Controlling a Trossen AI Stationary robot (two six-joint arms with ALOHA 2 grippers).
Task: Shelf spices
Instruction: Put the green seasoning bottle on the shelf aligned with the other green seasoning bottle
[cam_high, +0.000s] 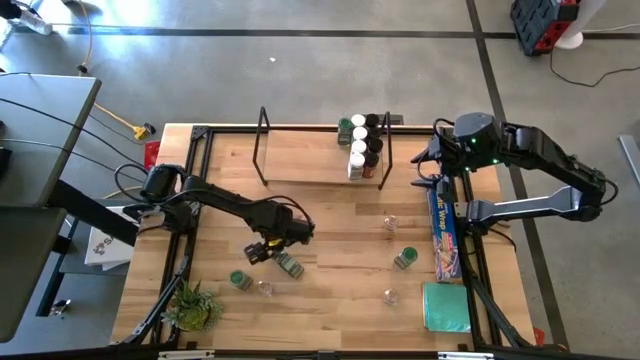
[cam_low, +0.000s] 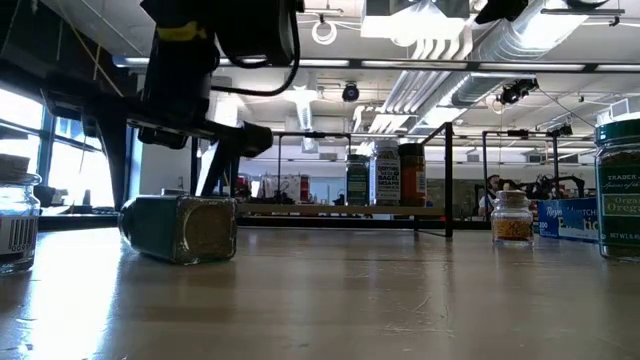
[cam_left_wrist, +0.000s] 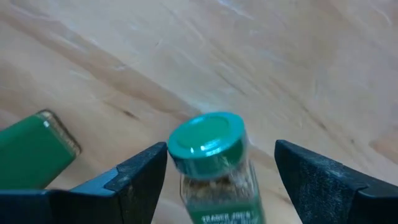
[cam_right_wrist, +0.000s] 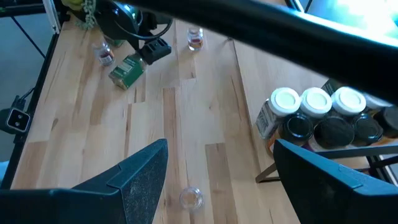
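Note:
A green-lidded spice jar (cam_high: 290, 264) lies on its side on the table's near left. My left gripper (cam_left_wrist: 221, 149) points down over it, open. Its fingers stand on either side of the jar's lid end (cam_left_wrist: 208, 142) with a gap on each side. A second green-lidded jar (cam_left_wrist: 31, 149) stands close by. The shelf (cam_high: 300, 165) sits at the table's far edge, with several spice jars (cam_high: 362, 140) on its right end. My right gripper (cam_right_wrist: 221, 180) waits open, raised above the table's far right.
Loose jars stand about the table: a green-lidded one (cam_high: 405, 258) and clear-lidded ones (cam_high: 390, 222), (cam_high: 389, 296), (cam_high: 265, 288). A long blue box (cam_high: 444, 232) and a green pad (cam_high: 446, 306) lie along the right edge. A small plant (cam_high: 192, 305) is at the near left corner.

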